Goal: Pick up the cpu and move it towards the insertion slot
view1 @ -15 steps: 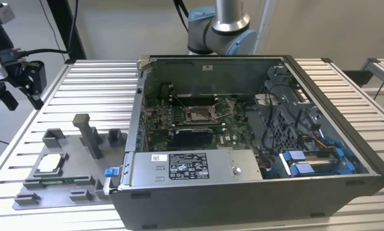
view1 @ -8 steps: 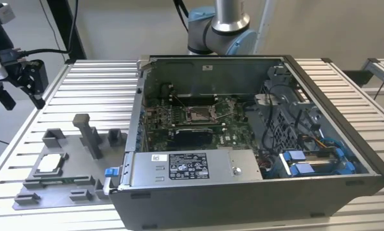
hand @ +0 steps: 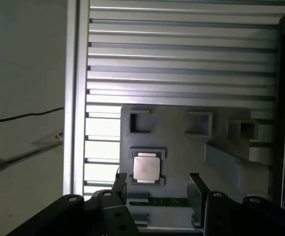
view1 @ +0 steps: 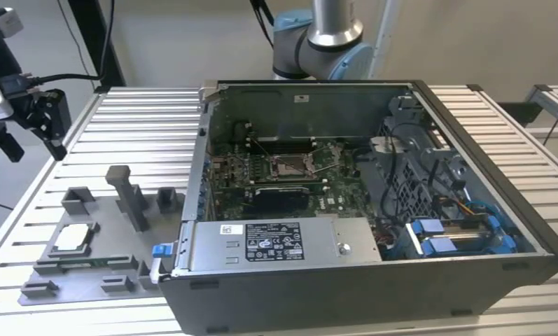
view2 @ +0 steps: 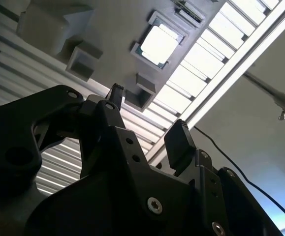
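cpu [view1: 73, 238]: small square chip with a pale silvery top, lying flat in a shallow square nest, nothing touching it
cpu's seat: grey fixture plate [view1: 110, 231] studded with low grey blocks and one tall upright post [view1: 127, 196]; the nest is at the plate's edge farthest from the computer case
table [view1: 138, 112]: slatted silver metal, carrying the plate at the exterior view's left, with the case just beside it
gripper [view1: 33, 143]: black and two-fingered, hanging in the air over the table's edge at the exterior view's far left, higher than the cpu and well apart from it; fingers spread, nothing between them
first wrist view: the gripper [hand: 157, 184] looks straight down on the plate; the cpu [hand: 146, 168] shows well below in the gap between the fingertips, nearer to one of them
second wrist view: the gripper [view2: 147, 115] is seen at a slant with its fingers parted; the cpu [view2: 158, 44] shines bright in its nest beyond them
insertion slot [view1: 288, 166]: square socket with a silvery frame, thin wire levers and a brownish centre, on the green board inside the case, well apart from both cpu and gripper
computer case [view1: 353, 301]: dark box lying open side up; silver power supply [view1: 269, 241] along its near wall, blue-clipped drive bay [view1: 456, 234] at the exterior view's right
robot arm [view1: 321, 42]: grey and light-blue joint rising behind the case's rear wall
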`<move>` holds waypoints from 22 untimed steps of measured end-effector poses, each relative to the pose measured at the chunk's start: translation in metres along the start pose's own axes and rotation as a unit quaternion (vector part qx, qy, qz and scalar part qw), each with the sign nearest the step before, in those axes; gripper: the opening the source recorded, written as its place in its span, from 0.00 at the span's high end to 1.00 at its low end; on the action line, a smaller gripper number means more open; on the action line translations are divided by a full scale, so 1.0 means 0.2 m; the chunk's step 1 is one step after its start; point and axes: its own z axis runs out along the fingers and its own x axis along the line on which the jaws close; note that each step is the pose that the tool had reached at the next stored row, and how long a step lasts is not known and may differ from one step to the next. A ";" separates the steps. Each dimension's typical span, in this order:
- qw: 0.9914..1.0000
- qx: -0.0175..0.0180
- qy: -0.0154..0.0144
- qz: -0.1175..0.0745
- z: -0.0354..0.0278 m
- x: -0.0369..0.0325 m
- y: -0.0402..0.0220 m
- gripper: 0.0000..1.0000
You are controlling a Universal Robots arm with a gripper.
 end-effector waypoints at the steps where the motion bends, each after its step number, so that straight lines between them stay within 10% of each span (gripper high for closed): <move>1: 1.000 0.000 0.000 0.000 0.006 0.000 -0.001 0.00; 22: 1.000 0.000 -0.002 0.000 0.113 0.002 -0.027 0.00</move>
